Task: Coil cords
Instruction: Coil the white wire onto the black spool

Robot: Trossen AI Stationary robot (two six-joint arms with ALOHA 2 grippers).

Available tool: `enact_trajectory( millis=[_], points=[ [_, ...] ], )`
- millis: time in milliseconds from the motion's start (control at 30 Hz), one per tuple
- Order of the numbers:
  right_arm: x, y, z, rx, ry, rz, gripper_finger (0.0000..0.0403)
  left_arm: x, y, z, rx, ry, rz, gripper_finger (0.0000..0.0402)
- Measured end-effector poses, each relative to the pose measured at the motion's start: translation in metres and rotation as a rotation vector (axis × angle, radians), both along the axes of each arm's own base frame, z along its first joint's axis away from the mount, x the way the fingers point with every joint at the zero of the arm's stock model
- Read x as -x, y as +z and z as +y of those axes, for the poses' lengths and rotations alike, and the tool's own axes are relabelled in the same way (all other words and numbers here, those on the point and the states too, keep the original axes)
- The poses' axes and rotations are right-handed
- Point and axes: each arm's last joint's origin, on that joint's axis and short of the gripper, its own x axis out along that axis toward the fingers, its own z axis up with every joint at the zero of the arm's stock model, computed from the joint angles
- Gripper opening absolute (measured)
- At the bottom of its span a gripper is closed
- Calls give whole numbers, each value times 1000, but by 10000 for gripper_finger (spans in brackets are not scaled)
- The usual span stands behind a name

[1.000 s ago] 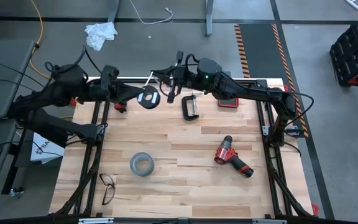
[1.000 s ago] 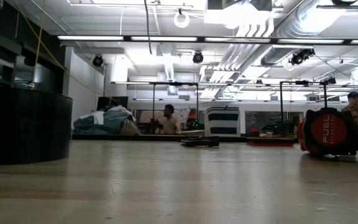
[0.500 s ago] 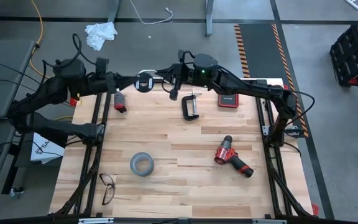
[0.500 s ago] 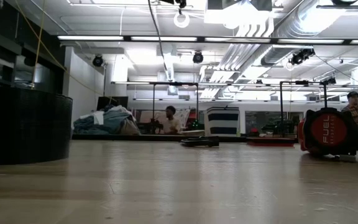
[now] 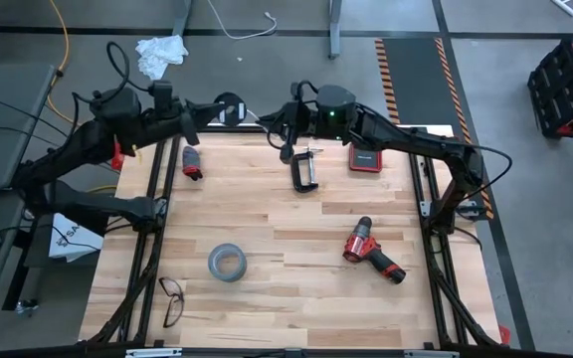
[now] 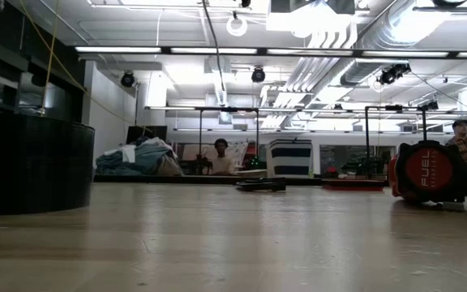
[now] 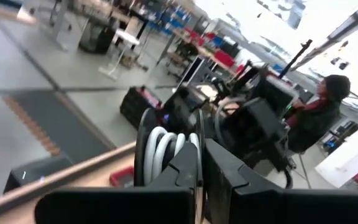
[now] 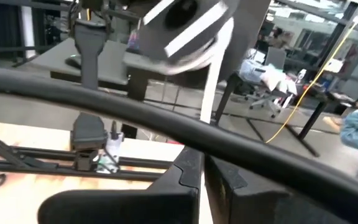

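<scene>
The left tool [image 5: 212, 112] is clamped on the disc [image 5: 229, 107] above the worktop's [image 5: 296, 249] far edge. The white cable [image 5: 257, 118] runs rightward to the closed right tool [image 5: 279, 124].

Grey concrete floor [image 5: 267, 60] surrounds the wooden table [image 5: 286, 288]. An orange-and-black hazard strip [image 5: 394, 70] is marked on the floor beyond the table's far edge. A white rag [image 5: 160, 52] lies on the floor nearby, and a yellow cord [image 5: 65, 45] runs past it. Overhead, the ceiling carries fluorescent strip lights [image 6: 177, 50] and exposed ducts [image 6: 355, 36]. A person [image 6: 220, 156] sits far back. A red and black drill lies right.
</scene>
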Motion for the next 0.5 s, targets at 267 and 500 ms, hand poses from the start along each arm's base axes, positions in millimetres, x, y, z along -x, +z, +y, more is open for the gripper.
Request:
enact_trajectory(
  millis=[267, 500],
  points=[
    [-4, -3, 12, -40, 54, 14, 0, -18, 0, 5, -80, -6, 4, 3],
    [-15, -11, 23, -82, 125, 1, 0, -22, 4, 2, -103, -135, -38, 3]
  ],
)
